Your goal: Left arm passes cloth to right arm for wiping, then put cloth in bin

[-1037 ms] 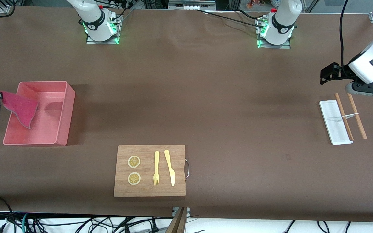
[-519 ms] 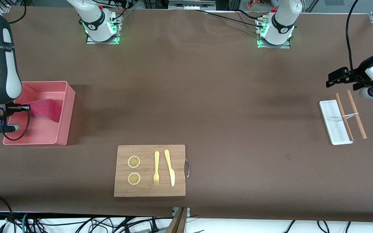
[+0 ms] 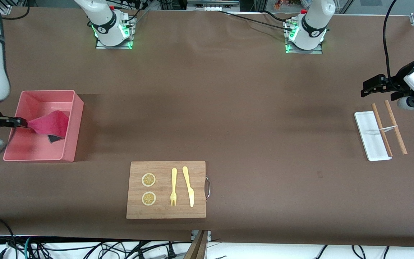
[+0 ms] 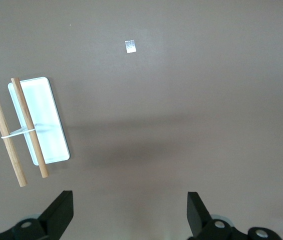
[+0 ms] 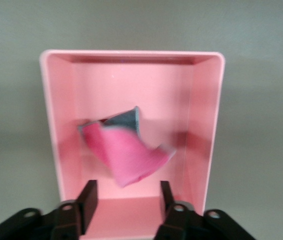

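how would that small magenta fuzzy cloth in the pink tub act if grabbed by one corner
The small magenta fuzzy cloth looks floppy: it is crumpled and folded over inside the salmon-pink plastic tub. Probably light, and its fuzzy surface should grip rather than slip.

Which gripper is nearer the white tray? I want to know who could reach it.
Left. The left gripper hangs open just above the white tray at its end of the table; the right gripper is open over the bin.
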`<state>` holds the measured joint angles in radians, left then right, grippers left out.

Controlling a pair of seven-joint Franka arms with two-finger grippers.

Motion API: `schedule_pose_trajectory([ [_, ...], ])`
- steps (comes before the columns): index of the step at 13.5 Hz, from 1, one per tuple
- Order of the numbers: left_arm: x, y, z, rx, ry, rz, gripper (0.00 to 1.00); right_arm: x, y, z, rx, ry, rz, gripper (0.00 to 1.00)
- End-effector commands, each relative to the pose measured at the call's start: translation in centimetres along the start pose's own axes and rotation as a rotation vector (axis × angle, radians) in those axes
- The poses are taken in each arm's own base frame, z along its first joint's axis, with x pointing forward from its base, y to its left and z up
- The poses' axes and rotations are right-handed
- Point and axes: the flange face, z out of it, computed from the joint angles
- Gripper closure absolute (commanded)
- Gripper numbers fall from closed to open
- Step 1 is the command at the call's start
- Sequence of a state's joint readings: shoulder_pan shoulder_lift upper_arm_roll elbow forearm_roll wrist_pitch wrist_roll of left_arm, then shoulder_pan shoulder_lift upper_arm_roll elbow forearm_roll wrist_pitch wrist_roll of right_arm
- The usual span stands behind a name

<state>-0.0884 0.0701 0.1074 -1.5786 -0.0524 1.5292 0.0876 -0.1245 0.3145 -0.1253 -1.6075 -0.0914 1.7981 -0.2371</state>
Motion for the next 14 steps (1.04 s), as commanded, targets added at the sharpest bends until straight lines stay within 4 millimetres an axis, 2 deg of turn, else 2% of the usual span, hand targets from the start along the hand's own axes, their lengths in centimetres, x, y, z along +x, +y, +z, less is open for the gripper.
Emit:
schedule_pose_trajectory([
  [1, 0.2, 0.3, -0.7, 0.025, 0.002, 0.023, 0.0, -3.3, -2.1, -6.1, 0.049, 0.031, -0.018, 0.0],
  [3, 0.3, 0.9, -0.6, 0.029, 0.001, 0.032, 0.0, -5.1, -5.0, -10.3, 0.054, 0.048, -0.064, 0.0],
  [6, 0.3, 1.0, -0.6, 0.029, 0.001, 0.033, 0.0, -7.5, -9.9, -14.3, 0.039, 0.03, -0.159, 0.0],
  [7, 0.3, 1.0, -0.6, 0.029, 0.001, 0.034, 0.0, -7.9, -10.4, -15.6, 0.042, 0.019, -0.169, 0.0],
  [8, 0.3, 0.9, -0.6, 0.029, 0.001, 0.032, 0.0, -8.1, -10.4, -17.9, 0.04, 0.065, -0.17, 0.0],
  [9, 0.3, 0.9, -0.6, 0.029, 0.001, 0.032, 0.0, -8.2, -10.5, -19.0, 0.037, 0.091, -0.176, 0.0],
  [12, 0.3, 0.9, -0.6, 0.029, 0.001, 0.032, 0.0, -9.0, -10.5, -19.9, 0.032, 0.101, -0.17, 0.0],
  [14, 0.3, 0.9, -0.6, 0.029, 0.001, 0.032, 0.0, -9.2, -10.8, -19.5, 0.046, 0.069, -0.14, 0.0],
])
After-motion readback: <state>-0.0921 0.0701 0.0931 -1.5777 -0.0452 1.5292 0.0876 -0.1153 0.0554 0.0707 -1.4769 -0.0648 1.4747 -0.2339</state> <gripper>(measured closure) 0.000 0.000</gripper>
